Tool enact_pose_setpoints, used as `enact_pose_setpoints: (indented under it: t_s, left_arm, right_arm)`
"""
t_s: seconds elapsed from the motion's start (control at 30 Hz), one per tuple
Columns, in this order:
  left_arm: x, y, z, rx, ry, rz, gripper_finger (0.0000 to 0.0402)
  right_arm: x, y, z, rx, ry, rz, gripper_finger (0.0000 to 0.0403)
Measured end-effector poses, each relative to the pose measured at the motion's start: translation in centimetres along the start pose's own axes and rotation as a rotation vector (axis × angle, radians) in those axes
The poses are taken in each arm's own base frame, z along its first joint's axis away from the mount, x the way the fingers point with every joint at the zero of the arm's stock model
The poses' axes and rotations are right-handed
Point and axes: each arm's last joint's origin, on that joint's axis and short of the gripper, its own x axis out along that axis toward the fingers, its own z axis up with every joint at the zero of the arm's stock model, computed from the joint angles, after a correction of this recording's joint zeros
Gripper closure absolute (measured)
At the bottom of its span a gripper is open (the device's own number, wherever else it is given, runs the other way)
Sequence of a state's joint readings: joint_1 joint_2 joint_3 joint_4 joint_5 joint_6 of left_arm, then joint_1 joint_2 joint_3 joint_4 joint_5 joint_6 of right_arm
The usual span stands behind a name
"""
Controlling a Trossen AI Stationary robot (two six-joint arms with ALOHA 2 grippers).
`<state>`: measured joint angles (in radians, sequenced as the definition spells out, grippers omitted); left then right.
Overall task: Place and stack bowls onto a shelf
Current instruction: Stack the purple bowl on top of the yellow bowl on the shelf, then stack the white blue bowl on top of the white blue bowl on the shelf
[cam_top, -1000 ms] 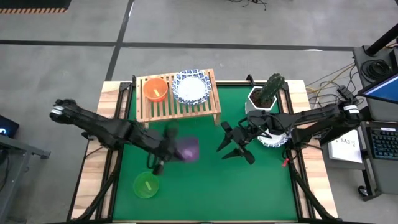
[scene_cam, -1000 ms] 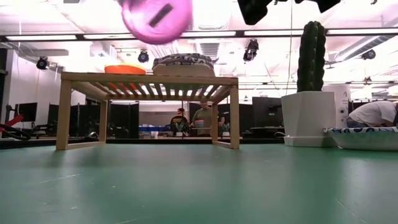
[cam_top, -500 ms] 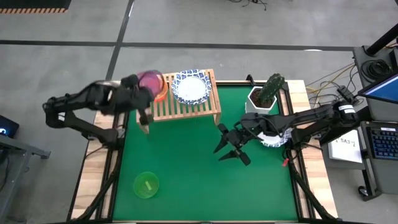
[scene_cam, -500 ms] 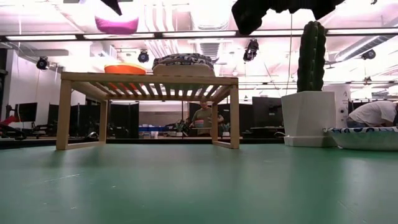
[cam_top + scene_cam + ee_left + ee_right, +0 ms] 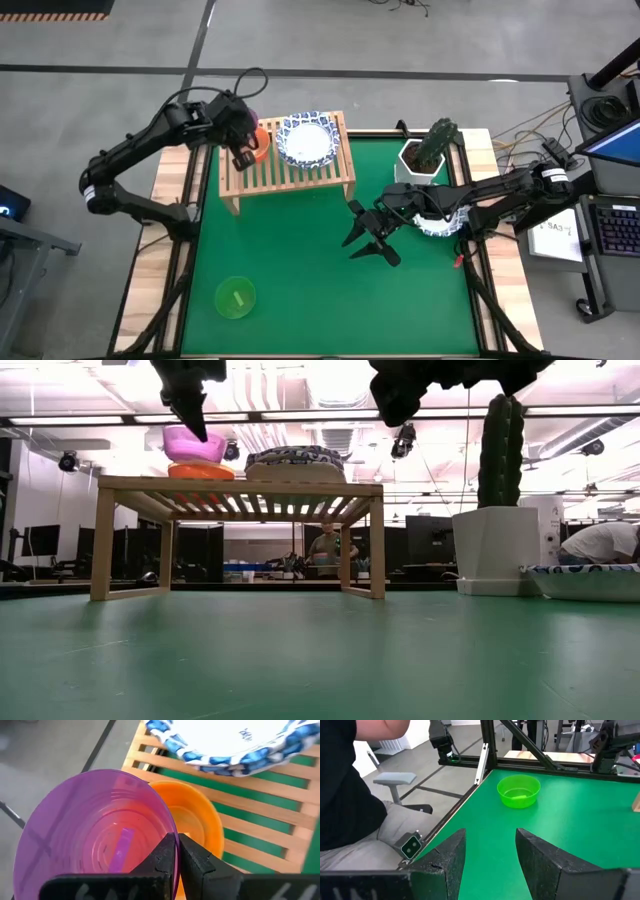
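My left gripper (image 5: 176,840) is shut on a purple bowl (image 5: 95,835) over the left end of the wooden slatted shelf (image 5: 290,172). The purple bowl (image 5: 195,443) is held upright at an orange bowl (image 5: 200,470) that stands on the slats. Beside them on the shelf rests a stack of blue-and-white rimmed bowls (image 5: 307,140). My right gripper (image 5: 365,236) hangs open above the green mat, right of the middle, touching nothing. A green bowl (image 5: 235,297) stands on the mat near its near left corner. My left gripper pinches the purple bowl's rim (image 5: 167,831), one finger inside the bowl and one outside. The fingers (image 5: 195,415) come from above, pointing down. The bowl is upright and its bottom is at the orange bowl (image 5: 200,822); whether they touch I cannot tell.
A white pot with a cactus (image 5: 428,150) stands at the far right of the mat, and another blue-and-white bowl (image 5: 437,224) lies under the right arm. The middle and near parts of the mat (image 5: 320,290) are bare but for the green bowl. People sit in the room behind.
My left gripper has carried the purple bowl from above the mat's left middle up and toward the far edge, then down over the orange bowl on the shelf's left end. The bowl, tilted on its side a second ago, is now upright.
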<state>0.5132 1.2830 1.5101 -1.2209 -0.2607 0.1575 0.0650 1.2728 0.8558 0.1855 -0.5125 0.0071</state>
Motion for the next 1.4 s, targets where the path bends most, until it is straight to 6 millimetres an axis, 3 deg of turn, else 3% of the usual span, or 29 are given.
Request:
enact_pose_setpoints:
  t_s: [0.63, 1.1, 1.23, 1.4]
  left_arm:
    - [2.3, -0.5, 1.0, 0.003, 0.055, -0.051, 0.0400]
    - [2.0, -0.7, 0.9, -0.039, 0.040, -0.113, 0.0285]
    - [1.1, -1.2, 0.7, -0.046, 0.000, -0.232, 0.0273]
    - [-0.5, -1.2, 0.1, -0.065, -0.047, -0.239, 0.0271]
  right_arm:
    - [0.0, 0.0, -0.2, 0.002, 0.014, 0.000, 0.0241]
    - [0.0, 0.0, -0.2, 0.008, 0.016, 0.000, 0.0241]
    - [0.0, 0.0, -0.2, 0.004, 0.016, 0.000, 0.0241]
    - [0.0, 0.0, -0.2, 0.002, 0.016, 0.000, 0.0241]
